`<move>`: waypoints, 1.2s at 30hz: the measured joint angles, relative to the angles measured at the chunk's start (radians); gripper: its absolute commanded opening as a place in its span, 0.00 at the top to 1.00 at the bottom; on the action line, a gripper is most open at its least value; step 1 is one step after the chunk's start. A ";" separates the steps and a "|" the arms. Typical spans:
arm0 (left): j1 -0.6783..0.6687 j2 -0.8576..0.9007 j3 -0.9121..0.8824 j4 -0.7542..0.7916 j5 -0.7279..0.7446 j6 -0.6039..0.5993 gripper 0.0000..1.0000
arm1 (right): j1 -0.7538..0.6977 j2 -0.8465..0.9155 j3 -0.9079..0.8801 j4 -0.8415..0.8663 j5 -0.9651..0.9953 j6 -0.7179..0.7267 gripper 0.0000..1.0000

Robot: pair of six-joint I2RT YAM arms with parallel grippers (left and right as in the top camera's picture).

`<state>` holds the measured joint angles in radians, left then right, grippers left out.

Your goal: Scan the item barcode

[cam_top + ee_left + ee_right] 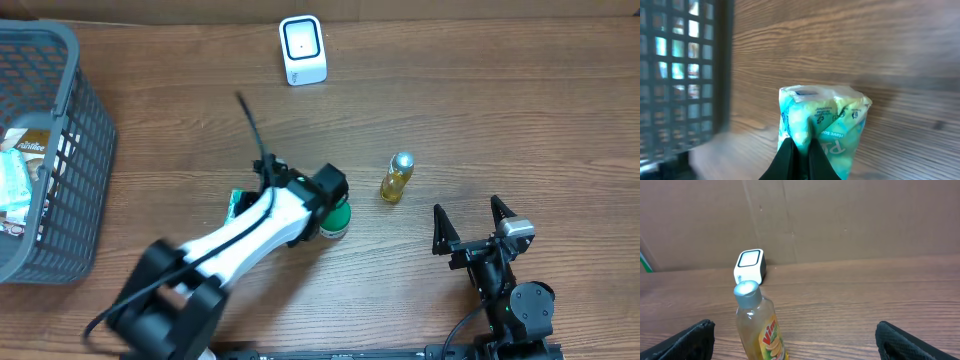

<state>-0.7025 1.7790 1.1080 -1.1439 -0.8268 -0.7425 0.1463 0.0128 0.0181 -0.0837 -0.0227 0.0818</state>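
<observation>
teal packet pinched in the left pincer; right pincer spread wide, empty.

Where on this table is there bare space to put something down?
Bare wood lies between the scanner and the bottle, and between the basket and the left arm. Crowded mid-table: left pincer gripping its packet.

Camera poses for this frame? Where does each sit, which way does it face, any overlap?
Overhead: above the table, looking straight down at basket, scanner, bottle; left arm and right gripper show.
Left wrist: angled down at the tabletop, basket at left; left gripper shut on green packet.
Right wrist: low, level, facing the scanner past the bottle; its open fingers at both edges.
Shared: overhead and right wrist both show scanner and bottle.
</observation>
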 measured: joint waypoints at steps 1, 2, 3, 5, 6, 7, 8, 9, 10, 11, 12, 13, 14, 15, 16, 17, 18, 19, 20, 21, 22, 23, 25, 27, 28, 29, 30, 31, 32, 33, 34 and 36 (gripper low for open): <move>-0.009 0.034 0.000 -0.015 -0.027 -0.011 0.96 | 0.000 0.000 0.000 0.000 0.000 0.000 0.00; -0.014 0.051 0.000 -0.022 -0.040 -0.017 0.96 | 0.000 0.000 0.000 0.000 0.000 0.000 0.00; -0.024 0.071 0.000 -0.025 -0.056 -0.025 0.96 | 0.000 0.000 0.000 0.000 0.000 0.000 0.00; -0.044 0.093 0.000 -0.023 -0.076 -0.042 0.96 | 0.000 0.000 0.000 0.000 0.000 0.000 0.00; -0.053 0.099 0.000 -0.022 -0.083 -0.045 0.96 | 0.000 0.000 0.000 0.000 0.000 0.000 0.00; -0.064 0.105 0.000 -0.019 -0.089 -0.048 0.96 | 0.000 0.000 0.000 0.000 0.000 0.000 0.00; -0.076 0.111 0.000 -0.013 -0.093 -0.051 0.96 | 0.000 0.000 0.000 0.000 0.000 0.000 0.00; -0.084 0.114 0.000 -0.007 -0.094 -0.053 0.96 | 0.000 0.000 0.000 0.000 0.000 0.000 0.00; -0.092 0.119 0.000 0.002 -0.091 -0.055 0.96 | 0.000 0.000 0.000 0.000 0.000 0.000 0.00; -0.097 0.121 0.000 0.010 -0.089 -0.057 0.96 | 0.000 0.000 0.000 0.000 0.000 0.000 0.00; -0.099 0.122 0.000 0.014 -0.082 -0.061 0.96 | 0.000 0.000 0.000 0.000 0.000 0.000 0.00; -0.101 0.122 0.000 0.018 -0.075 -0.063 0.96 | 0.000 0.000 0.000 0.000 0.000 0.000 0.00; -0.101 0.122 0.000 0.022 -0.068 -0.065 0.96 | 0.000 0.000 0.000 0.000 0.000 0.000 0.00; -0.101 0.122 -0.001 0.024 -0.063 -0.067 0.96 | 0.000 0.000 0.000 0.000 0.000 0.000 0.00; -0.101 0.122 -0.002 0.029 -0.058 -0.068 0.96 | 0.000 0.000 0.000 0.000 0.000 0.000 0.00; -0.101 0.122 -0.005 0.037 -0.055 -0.068 0.95 | 0.000 0.000 0.000 0.000 0.000 0.000 0.00; -0.101 0.122 -0.009 0.049 -0.051 -0.068 0.96 | 0.000 0.000 0.000 0.000 0.000 0.000 0.00; -0.101 0.122 -0.014 0.061 -0.048 -0.068 0.96 | 0.000 0.000 0.000 0.000 0.000 0.000 0.00; -0.101 0.122 -0.021 0.075 -0.043 -0.068 0.96 | 0.000 0.000 0.000 0.001 0.000 0.000 0.00; -0.101 0.122 -0.029 0.088 -0.038 -0.068 0.96 | 0.000 0.000 0.000 0.000 0.000 0.000 0.00; -0.102 0.122 -0.037 0.095 -0.035 -0.068 0.96 | 0.000 0.000 0.000 0.000 0.000 0.000 0.00; -0.103 0.122 -0.045 0.099 -0.031 -0.068 0.96 | 0.000 0.000 0.000 0.001 0.000 0.000 0.00; -0.103 0.122 -0.055 0.102 -0.027 -0.068 0.96 | 0.000 0.000 0.000 0.000 0.000 0.000 0.00; -0.109 0.122 -0.060 0.106 -0.021 -0.068 0.96 | 0.000 0.000 0.000 0.000 0.000 0.000 0.00; -0.110 0.122 -0.060 0.109 -0.018 -0.068 0.96 | 0.000 0.000 0.000 0.000 0.000 0.000 0.00; -0.114 0.122 -0.060 0.111 -0.014 -0.068 0.96 | 0.000 0.000 0.000 0.000 0.000 0.000 0.00; -0.116 0.122 -0.060 0.113 -0.010 -0.068 0.96 | 0.000 0.000 0.000 0.000 0.000 0.000 0.00; -0.116 0.122 -0.060 0.115 -0.003 -0.068 0.96 | 0.000 0.000 0.000 0.000 0.000 0.000 0.00; -0.116 0.122 -0.060 0.119 0.003 -0.068 0.96 | 0.000 0.000 0.000 0.000 0.000 0.000 0.00; -0.116 0.122 -0.060 0.121 0.010 -0.068 0.96 | 0.000 0.000 0.000 0.000 0.000 0.000 0.00; -0.116 0.122 -0.060 0.123 0.015 -0.068 0.96 | 0.000 0.000 0.000 0.000 0.000 0.000 0.00; -0.116 0.122 -0.060 0.124 0.022 -0.068 0.96 | 0.000 0.000 0.000 0.000 0.000 0.000 0.00</move>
<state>-0.8185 1.9007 1.0477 -1.0203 -0.8051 -0.8104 0.1463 0.0128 0.0181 -0.0834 -0.0227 0.0818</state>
